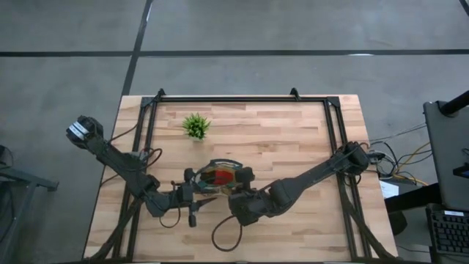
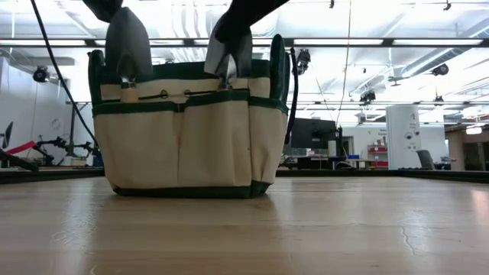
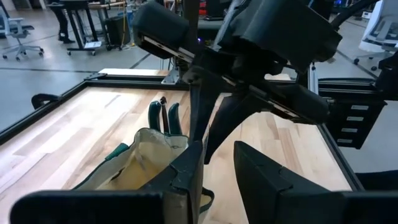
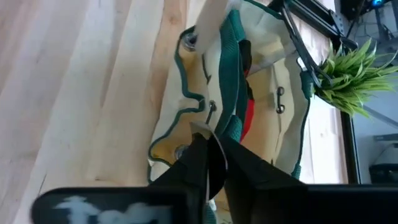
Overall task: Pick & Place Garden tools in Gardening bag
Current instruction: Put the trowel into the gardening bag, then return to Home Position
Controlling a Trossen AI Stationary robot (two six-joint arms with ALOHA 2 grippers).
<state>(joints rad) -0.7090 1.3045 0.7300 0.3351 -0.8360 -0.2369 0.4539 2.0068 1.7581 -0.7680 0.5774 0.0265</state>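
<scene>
Tan fabric with dark green trim marks the gardening bag, which from above stands near the middle of the counter, closer to its near edge. A red piece lies inside it. The left pincer reaches the bag's left rim and the right pincer its near right side. A small spiky green plant stands apart toward the far edge.

From counter height, the bag sits upright, with 2 grey metal blades, one at its left rim and one right of the middle, rising above the pockets.

Through the left wrist camera, the left pincer is partly open, with the bag's rim against the inner face of 1 finger.

Through the right wrist camera, the right pincer is nearly closed on a thin metal blade at the bag's green edge; the red piece and the plant show beyond.
</scene>
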